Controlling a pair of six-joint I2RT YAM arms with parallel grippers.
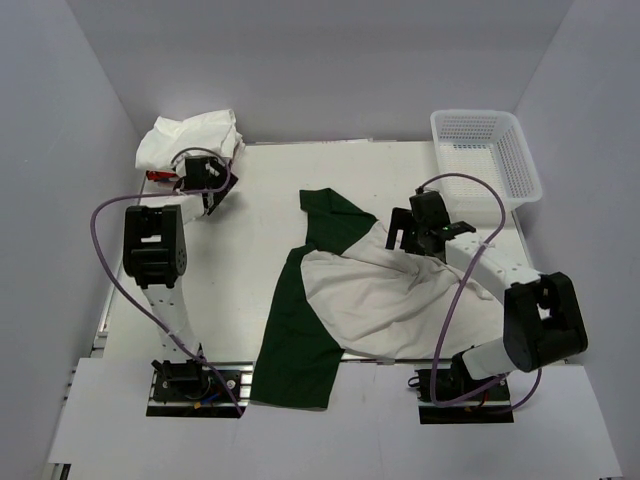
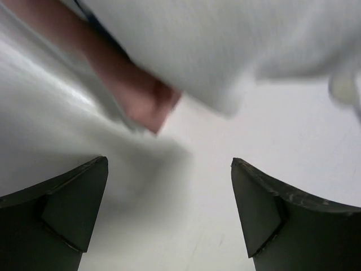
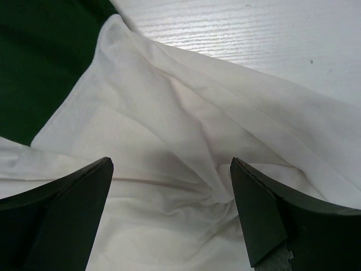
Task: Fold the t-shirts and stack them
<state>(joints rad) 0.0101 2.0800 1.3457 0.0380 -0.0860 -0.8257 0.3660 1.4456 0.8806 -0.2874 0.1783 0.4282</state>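
A large off-white t-shirt point(image 1: 385, 295) with dark green parts point(image 1: 295, 340) lies crumpled across the table's middle and right, its green lower part hanging over the near edge. My right gripper point(image 1: 408, 238) is open just over its upper right edge; in the right wrist view the creased off-white cloth point(image 3: 180, 164) lies between the fingers. A white shirt point(image 1: 190, 138) is bunched at the far left corner, with a red one point(image 1: 158, 177) showing beside it. My left gripper point(image 1: 208, 192) is open and empty just in front of that pile; its view shows white cloth point(image 2: 225, 45) and a pink edge point(image 2: 144, 99).
A white plastic mesh basket point(image 1: 487, 155) stands at the far right corner. The white table point(image 1: 270, 200) has grey walls at the left, back and right. Purple cables loop from both arms.
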